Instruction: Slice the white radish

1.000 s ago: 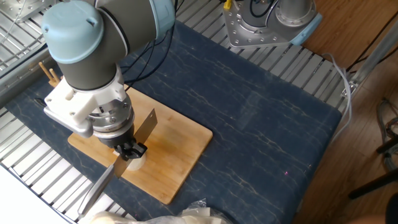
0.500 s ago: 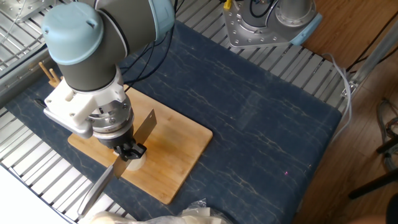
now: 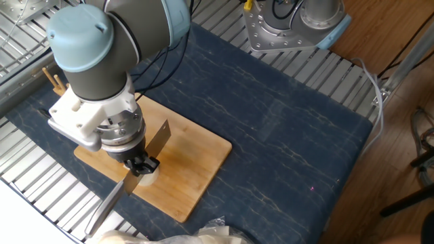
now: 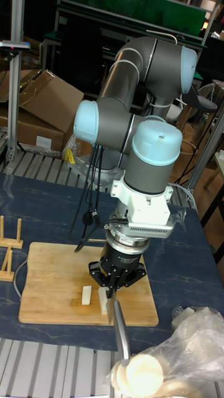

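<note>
On the wooden board the white radish lies as two small cream-white pieces. In the fixed view only a pale bit of radish shows under the tool. My gripper hangs directly over the radish and is shut on a knife. The knife's blade points up and back, its grey handle reaches past the board's front edge. Where the blade's edge meets the radish is hidden by the fingers.
A crumpled plastic bag with round pale slices lies at the front edge. A small wooden rack stands left of the board. My own arm's base stands at the back on the metal grating.
</note>
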Action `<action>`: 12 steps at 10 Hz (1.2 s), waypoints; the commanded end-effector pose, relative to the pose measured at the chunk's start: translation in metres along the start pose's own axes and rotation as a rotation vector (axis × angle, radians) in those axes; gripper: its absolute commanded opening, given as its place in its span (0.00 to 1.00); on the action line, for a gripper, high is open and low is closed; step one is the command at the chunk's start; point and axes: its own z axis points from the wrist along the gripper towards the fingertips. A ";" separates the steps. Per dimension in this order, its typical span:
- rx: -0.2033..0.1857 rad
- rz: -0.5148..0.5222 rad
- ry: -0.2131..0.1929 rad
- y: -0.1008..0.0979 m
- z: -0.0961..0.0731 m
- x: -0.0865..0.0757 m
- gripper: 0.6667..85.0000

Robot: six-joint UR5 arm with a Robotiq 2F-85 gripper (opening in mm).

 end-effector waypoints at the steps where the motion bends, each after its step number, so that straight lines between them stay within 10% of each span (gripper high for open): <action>1: -0.007 0.001 -0.022 -0.003 0.008 -0.005 0.00; 9: -0.002 -0.005 -0.061 -0.008 0.023 -0.012 0.00; 12: -0.017 -0.013 -0.015 -0.010 0.001 0.001 0.00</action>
